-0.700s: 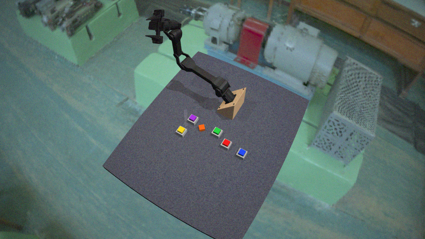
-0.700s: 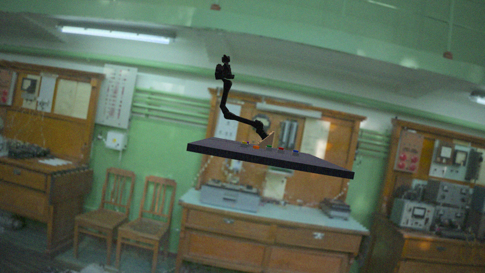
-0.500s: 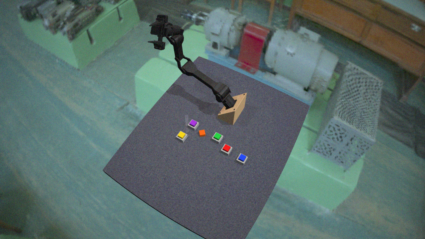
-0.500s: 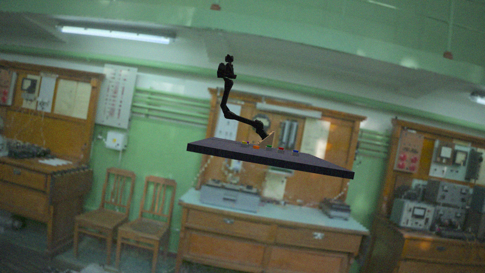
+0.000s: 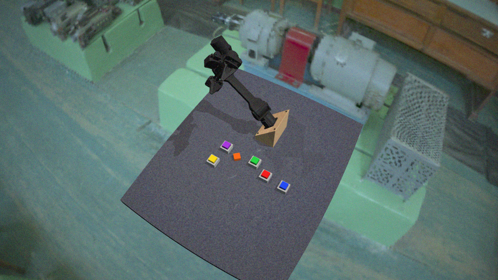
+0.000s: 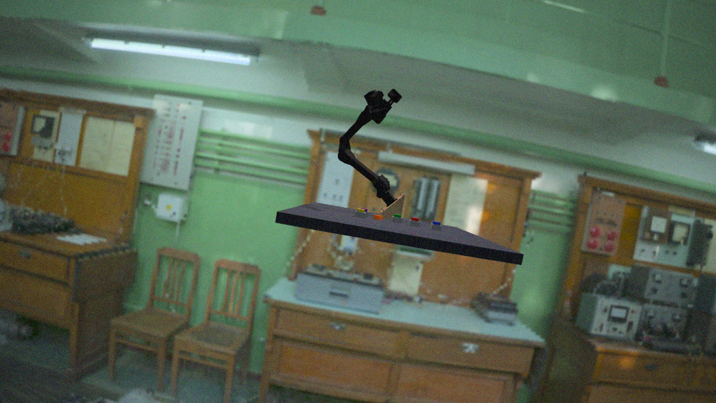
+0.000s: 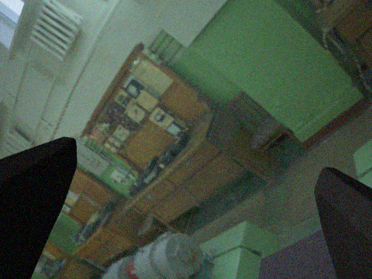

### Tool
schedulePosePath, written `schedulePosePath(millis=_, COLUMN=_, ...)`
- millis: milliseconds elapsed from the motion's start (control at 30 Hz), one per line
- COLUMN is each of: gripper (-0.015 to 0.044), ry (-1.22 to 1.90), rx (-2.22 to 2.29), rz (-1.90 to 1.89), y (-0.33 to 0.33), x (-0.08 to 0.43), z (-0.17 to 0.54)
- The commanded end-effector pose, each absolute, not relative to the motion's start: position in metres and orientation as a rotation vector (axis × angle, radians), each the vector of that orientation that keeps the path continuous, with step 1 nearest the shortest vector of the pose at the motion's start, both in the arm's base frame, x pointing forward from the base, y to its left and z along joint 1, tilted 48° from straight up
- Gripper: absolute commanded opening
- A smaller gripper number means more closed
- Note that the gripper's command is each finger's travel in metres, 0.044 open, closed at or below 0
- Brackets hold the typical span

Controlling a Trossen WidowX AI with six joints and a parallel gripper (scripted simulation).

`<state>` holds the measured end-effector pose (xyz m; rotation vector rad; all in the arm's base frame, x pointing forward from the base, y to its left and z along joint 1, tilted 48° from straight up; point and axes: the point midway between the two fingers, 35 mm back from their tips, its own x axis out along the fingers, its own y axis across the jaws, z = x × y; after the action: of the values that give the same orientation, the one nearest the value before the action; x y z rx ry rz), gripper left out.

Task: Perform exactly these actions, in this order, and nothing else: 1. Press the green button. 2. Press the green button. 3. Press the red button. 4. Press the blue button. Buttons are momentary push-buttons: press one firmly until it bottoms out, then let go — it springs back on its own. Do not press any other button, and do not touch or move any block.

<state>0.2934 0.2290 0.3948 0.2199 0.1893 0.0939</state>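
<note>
From above, holds the pincer (image 5: 209,77) (image 6: 378,98) (image 7: 201,167) well apart from the green button (image 5: 255,160) (image 6: 396,215), red button (image 5: 265,174) (image 6: 414,219) and blue button (image 5: 283,185) (image 6: 436,223), probably avoiding stray presses; from outside, shows them below it on the surface (image 5: 215,216) (image 6: 400,241), presumably spaced for single presses; at the wrist, looks released, gripping nothing.

Five buttons (image 5: 254,160), one orange block (image 5: 236,156), apparently two chairs (image 6: 217,326)

The arm (image 5: 245,92) (image 6: 360,168) was matte black, with slim links, bulky angular joints and dark, tapering, blunt-tipped gripper fingers
</note>
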Motion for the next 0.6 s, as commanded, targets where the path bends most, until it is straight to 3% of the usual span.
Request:
schedulePosePath(millis=0, gripper=0.0400, ry=0.365, rx=0.092, rz=0.020, y=0.228, x=0.313, z=0.322)
schedulePosePath(millis=300, gripper=0.0400, ry=0.865, rx=-0.202, rz=-0.249, y=0.168, x=0.312, z=0.148)
schedulePosePath(millis=567, gripper=0.0400, ry=1.413, rx=-0.478, rz=-0.662, y=0.061, x=0.232, z=0.044)
